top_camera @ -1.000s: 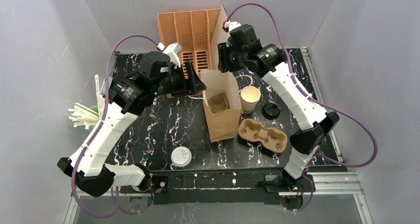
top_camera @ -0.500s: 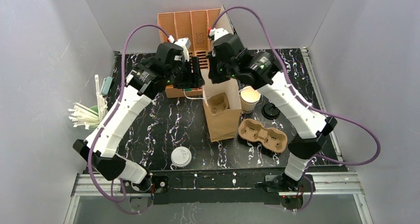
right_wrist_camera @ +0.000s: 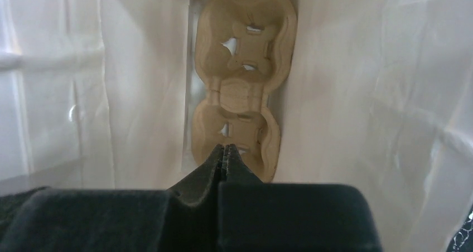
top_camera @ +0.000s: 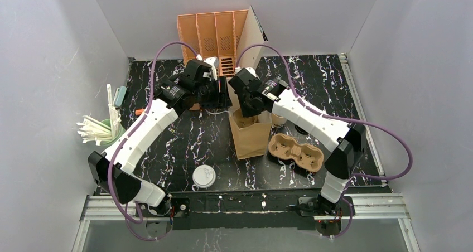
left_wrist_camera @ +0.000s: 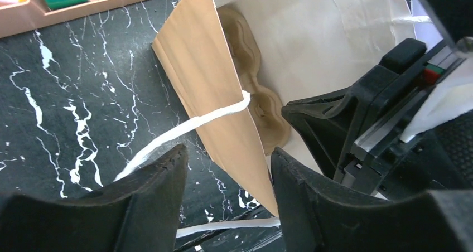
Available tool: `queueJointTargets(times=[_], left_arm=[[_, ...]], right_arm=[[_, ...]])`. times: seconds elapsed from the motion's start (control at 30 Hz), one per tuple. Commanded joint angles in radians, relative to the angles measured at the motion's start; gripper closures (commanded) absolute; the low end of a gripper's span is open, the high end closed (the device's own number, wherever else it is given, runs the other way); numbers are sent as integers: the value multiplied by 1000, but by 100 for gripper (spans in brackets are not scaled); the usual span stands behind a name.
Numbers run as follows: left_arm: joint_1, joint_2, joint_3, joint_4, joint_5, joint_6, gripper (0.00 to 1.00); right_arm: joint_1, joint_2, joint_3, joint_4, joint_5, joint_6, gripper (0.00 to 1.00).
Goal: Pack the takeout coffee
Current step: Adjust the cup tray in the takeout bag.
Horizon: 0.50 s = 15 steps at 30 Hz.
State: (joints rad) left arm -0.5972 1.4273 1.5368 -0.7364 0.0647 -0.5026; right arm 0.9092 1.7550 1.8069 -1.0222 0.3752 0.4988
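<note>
- Left gripper (left_wrist_camera: 228, 154): jaws parted, straddling the brown wall of the paper bag (left_wrist_camera: 203, 85); no grip evident.
- Right gripper (right_wrist_camera: 226, 151): jaws clenched, empty, inside the bag above a cup carrier (right_wrist_camera: 240, 90).
- White cup (top_camera: 277, 120): on the black marbled table (top_camera: 184, 140), just beside the bag, partly hidden by the right arm.
- Pale walls (top_camera: 50, 51) enclose the table.

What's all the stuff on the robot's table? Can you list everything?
paper bag: one, brown, white inside, standing open mid-table
carrier in bag: one, tan, on the bag's bottom
carrier on table: one, tan, right of the bag
paper cup: one, white, right of the bag, half hidden by the right arm
flat lid: one, white, near the front edge
straws: a bunch, white, in a green cup, far left
organiser: one, orange, at the back
table: one, black with white veins
left gripper: open, astride the bag's wall
right gripper: shut, inside the bag
</note>
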Motion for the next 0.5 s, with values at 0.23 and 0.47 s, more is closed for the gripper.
queueJointTargets(times=[0.23,0.47], left_arm=[[5,-33,-66,112,53,-31,72],[5,-64,-120,164,73,-65,100]], right_arm=[[-62,5,-63,56,-117,-20,99],[-63,39,-112,55,-113,14,99]])
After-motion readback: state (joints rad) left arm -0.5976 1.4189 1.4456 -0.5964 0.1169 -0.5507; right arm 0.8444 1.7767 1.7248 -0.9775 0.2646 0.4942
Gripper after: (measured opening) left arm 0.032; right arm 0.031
